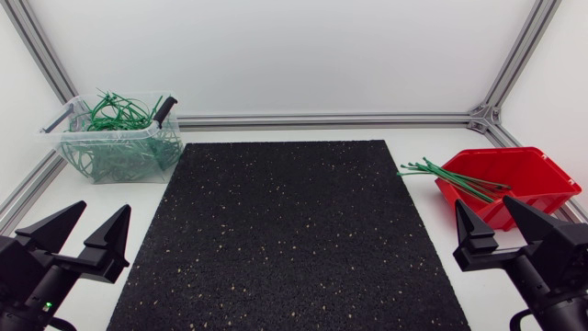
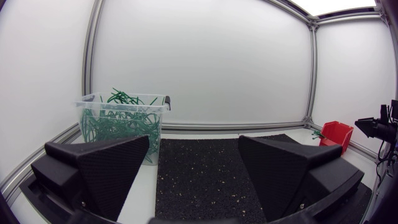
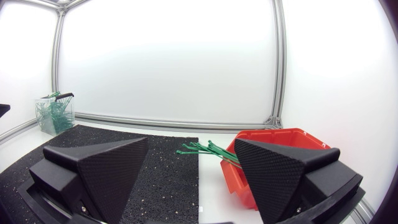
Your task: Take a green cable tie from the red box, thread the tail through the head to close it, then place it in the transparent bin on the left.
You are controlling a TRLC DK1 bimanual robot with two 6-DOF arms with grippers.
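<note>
Bright, even, diffuse light; white walls [image 1: 294,55] glow; shadows faint, soft; frame posts [image 2: 91,56] bowed in wrist views.

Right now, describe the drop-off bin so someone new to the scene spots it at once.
Start from the black mat and go to its far left corner. Just left of it stands the transparent bin, heaped with looped green cable ties. It is clear-walled with a black handle clip, unlike the red box at the mat's far right.
</note>
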